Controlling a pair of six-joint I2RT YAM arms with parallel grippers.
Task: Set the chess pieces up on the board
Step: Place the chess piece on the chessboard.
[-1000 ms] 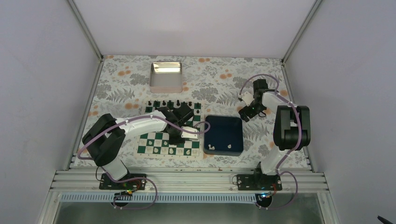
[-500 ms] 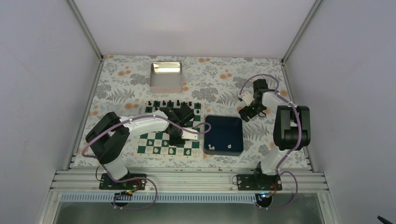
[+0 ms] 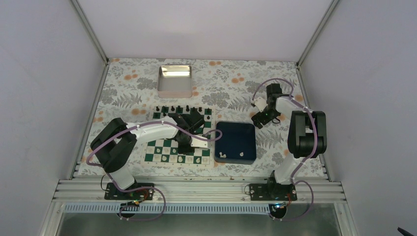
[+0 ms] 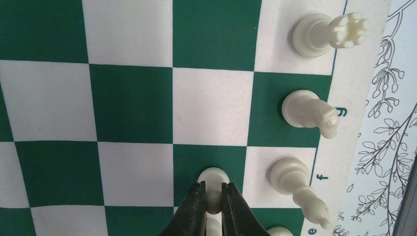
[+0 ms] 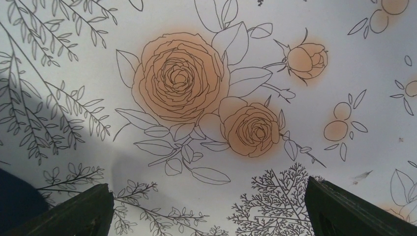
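Observation:
The green and white board [image 3: 156, 156] lies in front of my left arm. In the left wrist view my left gripper [image 4: 213, 187] is shut on the head of a white pawn [image 4: 213, 175], which stands with its base on a green square of the board [image 4: 133, 103]. A white rook [image 4: 327, 34], knight [image 4: 309, 110] and bishop [image 4: 294, 183] stand along the board's edge row to the right. My left gripper [image 3: 185, 143] is over the board's near side. My right gripper [image 3: 257, 119] is open and empty over the floral cloth [image 5: 206, 184].
A dark blue tray [image 3: 237, 132] right of the board holds two white pieces [image 3: 222, 156]. Black pieces [image 3: 179, 108] line the board's far edge. A metal tin [image 3: 174, 81] stands at the back. Frame posts and walls enclose the table.
My left arm's elbow has shifted slightly to the right, with the gripper staying over the same part of the board. The right arm has not moved.

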